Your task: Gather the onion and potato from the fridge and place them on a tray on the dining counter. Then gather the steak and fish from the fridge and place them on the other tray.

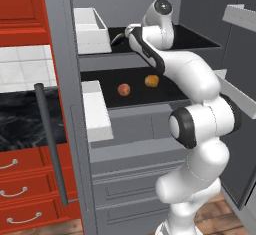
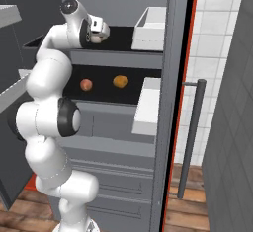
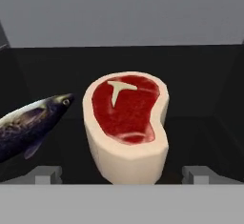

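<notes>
Reaching into the upper shelf of the open fridge (image 1: 75,129), the claw (image 3: 122,174) stands with its two tips spread wide apart and nothing between them. In the hand view the tips rise at the bottom edge, one to each side, and the steak (image 3: 127,123) lies straight ahead, centred on the gap between them and close in front. The steak rests flat on the black shelf with its red face and white bone mark upward; its long axis runs away from the claw, into the shelf, so the narrower width faces the tips. Judged from this, a straight advance would bring the tips to either side of the pale rim, though the cut looks nearly as wide as the gap. Beside the steak, on the left of the hand view and just apart from it, lies the fish (image 3: 31,125), head toward the steak. Beyond both is the grey back wall. In the base views, the lower shelf carries two round items, one reddish (image 1: 124,89) and one orange-brown (image 1: 152,81), probably the onion and potato, so the first gathering step appears not yet done.
</notes>
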{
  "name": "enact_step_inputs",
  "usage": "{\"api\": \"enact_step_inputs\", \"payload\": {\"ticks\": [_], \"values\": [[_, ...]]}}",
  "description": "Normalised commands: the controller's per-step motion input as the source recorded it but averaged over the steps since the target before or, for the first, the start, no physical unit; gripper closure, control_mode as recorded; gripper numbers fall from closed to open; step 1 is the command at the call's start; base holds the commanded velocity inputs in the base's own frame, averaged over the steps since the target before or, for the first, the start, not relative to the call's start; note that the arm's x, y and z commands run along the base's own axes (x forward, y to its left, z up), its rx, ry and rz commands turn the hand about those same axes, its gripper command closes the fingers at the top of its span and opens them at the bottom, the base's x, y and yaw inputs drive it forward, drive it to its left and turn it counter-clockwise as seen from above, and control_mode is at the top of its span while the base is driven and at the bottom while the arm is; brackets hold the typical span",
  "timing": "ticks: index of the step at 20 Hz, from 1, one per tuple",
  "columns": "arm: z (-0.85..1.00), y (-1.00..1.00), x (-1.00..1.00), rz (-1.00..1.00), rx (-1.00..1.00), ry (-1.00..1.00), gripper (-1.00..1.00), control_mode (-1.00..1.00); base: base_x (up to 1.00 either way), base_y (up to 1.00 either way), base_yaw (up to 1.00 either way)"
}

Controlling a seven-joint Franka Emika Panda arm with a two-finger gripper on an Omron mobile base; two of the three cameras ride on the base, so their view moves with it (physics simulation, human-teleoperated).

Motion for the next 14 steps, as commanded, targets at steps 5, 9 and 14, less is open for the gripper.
{"api": "enact_step_inputs", "payload": {"ticks": [5,9,14], "values": [[0.0,0.0,0.17,0.0,0.0,0.0,-1.0,-1.0,0.0,0.0,0.0],[-0.01,0.0,0.26,0.0,0.0,0.01,-1.0,-1.0,0.0,0.0,0.0],[0.0,0.0,0.18,0.0,0.0,0.01,-1.0,-1.0,0.0,0.0,0.0]]}}
